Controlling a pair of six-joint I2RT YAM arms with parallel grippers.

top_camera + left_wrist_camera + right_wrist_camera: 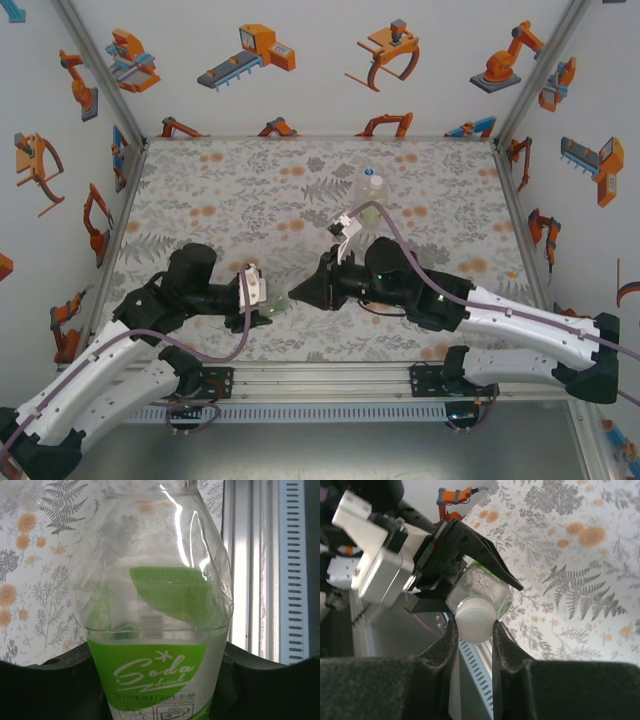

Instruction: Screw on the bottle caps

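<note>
Left gripper [266,304] and right gripper [296,295] meet at a green-labelled clear plastic bottle [279,308]. Two other clear plastic bottles stand beyond.

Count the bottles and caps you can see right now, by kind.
Bottles: 3, the green-label bottle in the left gripper and two clear bottles at the back.
Caps: 3, the white cap in the right gripper, and a blue and a white cap on the bottles at the back.
Total: 6.

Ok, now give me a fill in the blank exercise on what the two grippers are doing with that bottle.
1. The left gripper is shut on a bottle with a ____ label.
2. The right gripper has a ____ cap between its fingers, at the bottle's neck.
3. The table is patterned with grey ferns and ____ flowers.
Missing words: green; white; orange.
</note>
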